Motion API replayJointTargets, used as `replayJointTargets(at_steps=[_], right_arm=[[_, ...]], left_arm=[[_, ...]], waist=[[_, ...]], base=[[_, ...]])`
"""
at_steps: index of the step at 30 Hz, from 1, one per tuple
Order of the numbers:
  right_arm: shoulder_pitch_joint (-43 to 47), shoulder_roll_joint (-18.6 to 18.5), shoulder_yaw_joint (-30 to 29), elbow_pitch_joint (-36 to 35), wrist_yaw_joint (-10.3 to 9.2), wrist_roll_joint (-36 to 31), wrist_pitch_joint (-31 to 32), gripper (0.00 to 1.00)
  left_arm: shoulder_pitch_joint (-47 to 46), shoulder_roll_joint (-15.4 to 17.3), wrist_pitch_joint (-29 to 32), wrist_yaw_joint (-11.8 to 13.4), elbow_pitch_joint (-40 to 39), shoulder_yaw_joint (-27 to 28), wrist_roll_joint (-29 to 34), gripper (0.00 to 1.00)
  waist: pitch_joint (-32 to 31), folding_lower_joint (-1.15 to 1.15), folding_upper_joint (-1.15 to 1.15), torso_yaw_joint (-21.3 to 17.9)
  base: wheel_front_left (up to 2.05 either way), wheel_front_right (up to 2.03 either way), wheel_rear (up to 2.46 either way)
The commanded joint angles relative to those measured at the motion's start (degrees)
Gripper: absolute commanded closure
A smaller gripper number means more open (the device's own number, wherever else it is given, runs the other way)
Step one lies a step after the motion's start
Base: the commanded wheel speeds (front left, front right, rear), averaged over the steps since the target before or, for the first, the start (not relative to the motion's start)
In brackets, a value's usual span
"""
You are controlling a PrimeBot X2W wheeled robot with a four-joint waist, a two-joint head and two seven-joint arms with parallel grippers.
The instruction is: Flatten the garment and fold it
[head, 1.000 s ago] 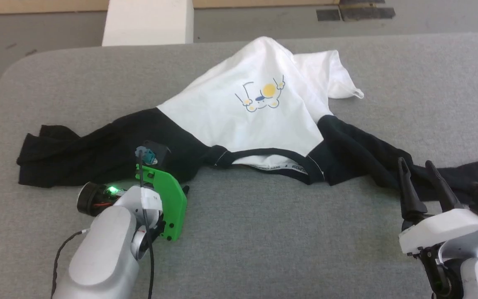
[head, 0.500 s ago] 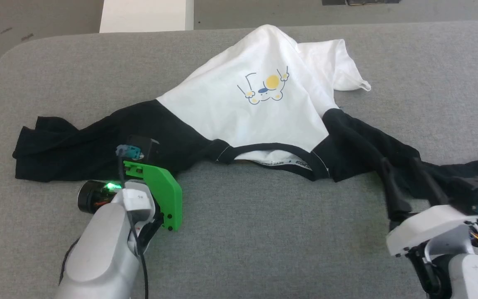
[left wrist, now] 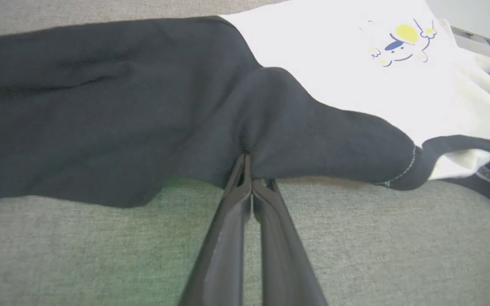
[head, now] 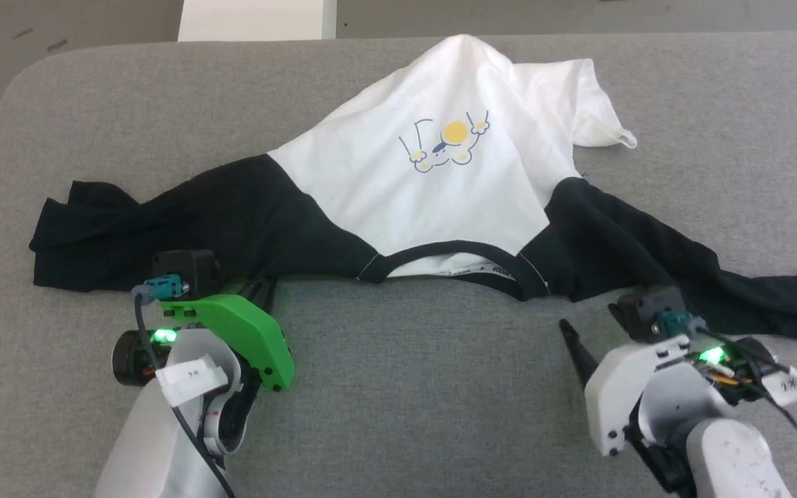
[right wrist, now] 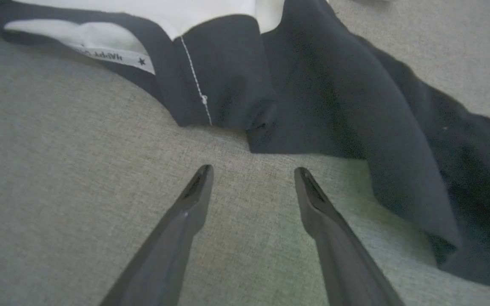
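Garment [head: 440,200] edge now pinched in the left jaws, previously open.

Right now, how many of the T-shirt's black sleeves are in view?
2. The left sleeve lies pinched at its near edge by the left gripper; the right sleeve trails beyond the open right gripper.

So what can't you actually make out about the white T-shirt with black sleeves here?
Head view: the T-shirt's sleeve on the robot's right, end cut off by the frame edge.
Head view: white neck tape's print, too small.
Left wrist view: how much cloth the left gripper pinches, buried in a black fold.
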Motion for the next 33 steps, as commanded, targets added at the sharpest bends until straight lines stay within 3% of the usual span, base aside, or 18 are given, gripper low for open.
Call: replayJointTargets(at_steps=[1, 16, 17, 18, 26, 33], right_arm=[[-1.9, -0.4, -0.4, 0.5, -0.09, -1.1, 1.1, 0.00], [-8.4, -2.8, -2.5, 7.7, -0.09, -4.3, 5.5, 0.00], [-8.6, -2.7, -2.7, 8.2, -0.09, -4.1, 5.5, 0.55], [-8.9, -2.7, -2.7, 8.5, -0.09, -3.9, 5.3, 0.97], [-9.1, -2.9, -2.4, 8.7, -0.09, -0.8, 3.9, 1.00], [-10.2, -3.5, -3.5, 2.6, -0.09, 8.8, 4.8, 1.00]], left_arm=[[0.8, -0.1, -0.3, 0.4, -0.8, 0.0, -0.7, 1.00], [1.0, -0.4, -0.2, 0.8, -4.1, -1.0, -1.1, 1.00], [0.9, -0.4, -0.2, 0.8, -4.1, -1.1, -1.1, 1.00], [0.9, -0.4, -0.2, 0.8, -4.1, -1.1, -1.2, 1.00], [1.4, -0.5, -1.5, 0.4, -3.7, -1.3, -1.8, 1.00], [-0.2, -1.2, -3.8, -1.9, -7.3, 0.9, -6.2, 1.00]], waist=[[0.7, 0.00, 0.00, 0.6], [3.7, 0.00, 0.00, 3.0], [3.8, 0.00, 0.00, 3.0], [3.8, 0.00, 0.00, 3.0], [1.7, 0.00, 0.00, 2.3], [-3.1, 0.00, 0.00, 1.5]], base=[[0.00, 0.00, 0.00], [0.00, 0.00, 0.00], [0.00, 0.00, 0.00], [0.00, 0.00, 0.00], [0.00, 0.00, 0.00], [0.00, 0.00, 0.00]])
